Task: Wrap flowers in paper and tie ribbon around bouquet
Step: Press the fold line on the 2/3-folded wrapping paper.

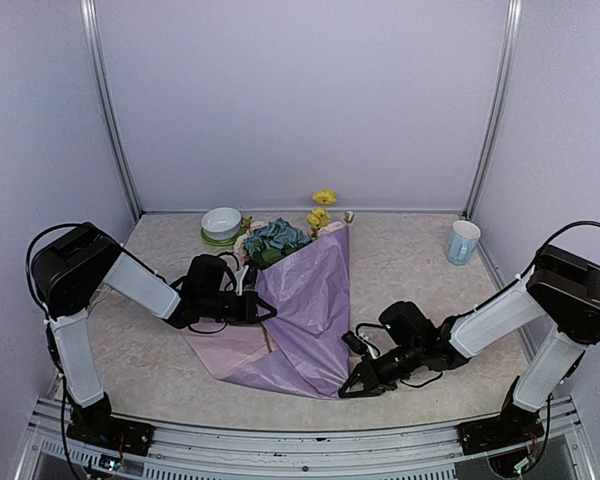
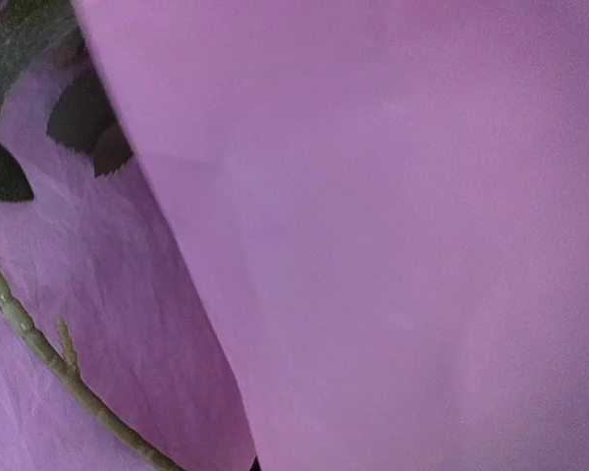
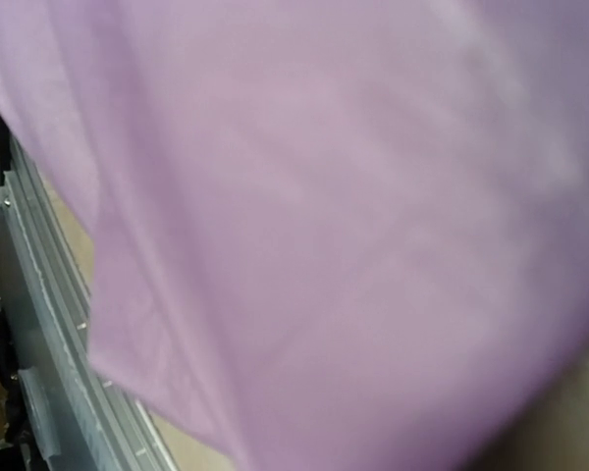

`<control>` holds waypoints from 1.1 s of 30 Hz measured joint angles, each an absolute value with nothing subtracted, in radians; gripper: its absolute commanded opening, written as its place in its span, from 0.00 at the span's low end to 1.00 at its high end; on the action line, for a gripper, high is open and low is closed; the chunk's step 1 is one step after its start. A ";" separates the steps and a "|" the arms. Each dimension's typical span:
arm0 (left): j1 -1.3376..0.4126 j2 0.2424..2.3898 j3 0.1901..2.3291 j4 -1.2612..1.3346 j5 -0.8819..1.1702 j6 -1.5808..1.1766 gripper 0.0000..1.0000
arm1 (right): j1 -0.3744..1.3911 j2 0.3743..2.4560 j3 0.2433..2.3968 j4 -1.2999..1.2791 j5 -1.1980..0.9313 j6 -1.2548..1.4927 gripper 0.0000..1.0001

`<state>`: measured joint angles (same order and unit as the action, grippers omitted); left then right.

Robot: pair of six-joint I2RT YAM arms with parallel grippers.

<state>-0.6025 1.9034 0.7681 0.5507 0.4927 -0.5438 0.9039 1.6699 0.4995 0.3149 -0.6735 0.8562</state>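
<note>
Pale lilac-white walls (image 1: 300,100) on 3 sides; metal posts (image 1: 110,110) at table's far corners; beige mottled table (image 1: 410,260); alu rail (image 1: 280,440) along near edge; soft, even light.

Lilac paper (image 1: 305,310) folded over flowers (image 1: 277,240), blue and yellow heads at far end

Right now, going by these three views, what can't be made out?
- Left gripper fingers: left wrist view, lilac crinkly wrapping paper fills the frame.
- Right gripper fingers: right wrist view, blurred paper covers them.
- Green flower stems: top view, under the paper.
- Whether either gripper pinches paper: top view, too small.
- Ribbon: seen in no view.
</note>
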 measured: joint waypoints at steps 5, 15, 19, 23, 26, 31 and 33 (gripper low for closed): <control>-0.599 1.934 0.776 0.534 0.493 -0.536 0.00 | 0.904 1.654 0.498 0.285 -0.685 0.834 0.24; -0.584 1.935 0.776 0.535 0.490 -0.529 0.00 | 0.784 1.492 0.691 -0.159 -0.575 0.614 0.40; -0.585 1.937 0.776 0.538 0.491 -0.530 0.00 | 0.738 1.517 0.848 -0.190 -0.546 0.514 0.38; -0.587 1.937 0.776 0.540 0.493 -0.530 0.00 | 0.737 1.654 1.002 -0.121 -0.583 0.453 0.33; -0.590 1.937 0.776 0.540 0.493 -0.530 0.00 | 0.737 1.756 1.053 -0.076 -0.591 0.437 0.28; -0.591 1.937 0.776 0.540 0.495 -0.530 0.00 | 0.743 1.871 1.043 -0.057 -0.569 0.425 0.26; -0.591 1.937 0.776 0.541 0.500 -0.530 0.00 | 0.747 1.872 0.991 -0.057 -0.549 0.422 0.27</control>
<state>-0.5907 1.9373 0.7757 0.5407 0.5003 -0.5301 0.7471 1.8725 0.9913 -0.0574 -0.5491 0.4225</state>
